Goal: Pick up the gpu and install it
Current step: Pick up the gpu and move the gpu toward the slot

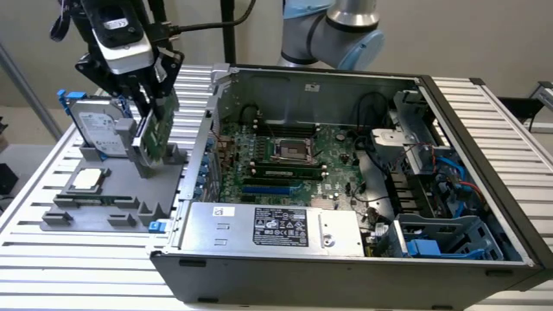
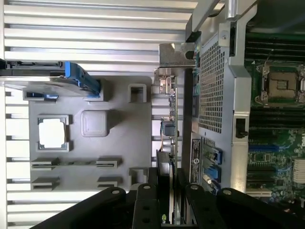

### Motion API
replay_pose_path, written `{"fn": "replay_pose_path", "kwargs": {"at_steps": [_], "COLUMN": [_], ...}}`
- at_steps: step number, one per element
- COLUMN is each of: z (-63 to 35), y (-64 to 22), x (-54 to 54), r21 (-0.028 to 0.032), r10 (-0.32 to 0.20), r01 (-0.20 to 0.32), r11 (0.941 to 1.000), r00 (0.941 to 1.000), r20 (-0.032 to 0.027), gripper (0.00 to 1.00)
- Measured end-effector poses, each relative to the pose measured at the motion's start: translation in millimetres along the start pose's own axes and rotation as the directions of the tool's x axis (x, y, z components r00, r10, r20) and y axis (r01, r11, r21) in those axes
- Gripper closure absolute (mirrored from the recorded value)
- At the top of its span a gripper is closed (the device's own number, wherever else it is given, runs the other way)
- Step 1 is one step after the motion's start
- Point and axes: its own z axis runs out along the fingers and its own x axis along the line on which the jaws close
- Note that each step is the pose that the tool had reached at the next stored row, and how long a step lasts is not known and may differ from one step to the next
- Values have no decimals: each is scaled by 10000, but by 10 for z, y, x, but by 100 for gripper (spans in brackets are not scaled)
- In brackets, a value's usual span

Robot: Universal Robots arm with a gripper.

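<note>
step: pick-up, I judge | gripper [image 1: 149,107] fingers [image 2: 145,205] pinch graphics card [image 1: 157,133], upright at gray tray [image 1: 95,217]; computer case [image 1: 346,278] beside | needs: clearance over case wall; install not done

Standing here: the open case [image 1: 346,262] sits on the slatted table [image 1: 78,272] toward the exterior view's right, with the parts holder [image 1: 90,219] just beside it on the exterior view's left. On the holder, the hard drive [image 1: 95,126] stands upright at the far end and the processor chip [image 1: 89,179] lies flat nearer the camera. The gpu [image 1: 157,133] stands on edge between drive and case, with the gripper [image 1: 147,103] clamped on its top. Inside the case, the motherboard [image 1: 285,159] lies on the floor and the power supply [image 1: 268,227] runs along the near wall.
</note>
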Motion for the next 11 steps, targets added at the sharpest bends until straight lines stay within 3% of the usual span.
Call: {"fn": "replay_pose_path", "kwargs": {"at_steps": [11], "z": [-468], "y": [-37], "x": [-504], "r21": [-1], "r10": [2], "r01": [-2], "r11": [10000], "r00": [10000], "r20": [-84], "gripper": [73]}}
